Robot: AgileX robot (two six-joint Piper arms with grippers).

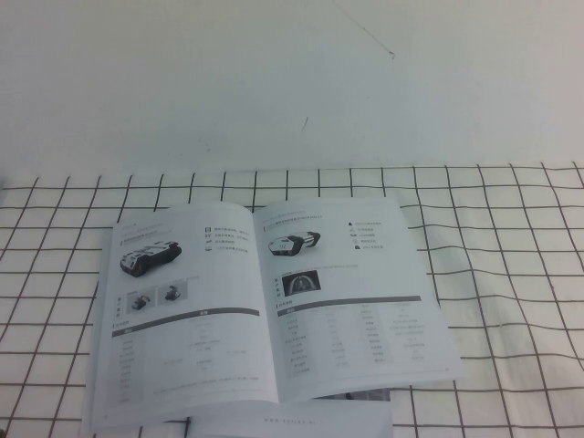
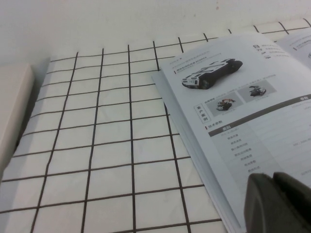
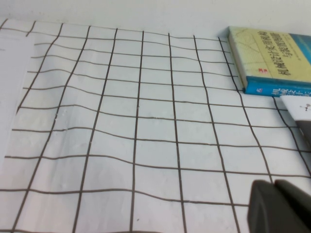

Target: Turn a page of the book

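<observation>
The book (image 1: 265,301) lies open and flat on the checked cloth (image 1: 511,255). Its left page (image 1: 182,310) and right page (image 1: 351,292) each show a robot-vehicle photo, a grey bar and a text table. Neither gripper shows in the high view. In the left wrist view my left gripper (image 2: 273,180) is shut and empty, held high, short of the book's near edge. In the right wrist view my right gripper (image 3: 273,187) is shut and empty over bare cloth, away from the book.
A printed white sheet (image 1: 292,422) pokes out under the book's near edge. A yellow and blue closed book (image 3: 272,58) lies on the cloth beyond my right gripper, with a white card (image 3: 299,107) beside it. A beige object (image 2: 12,107) lies off the cloth's edge.
</observation>
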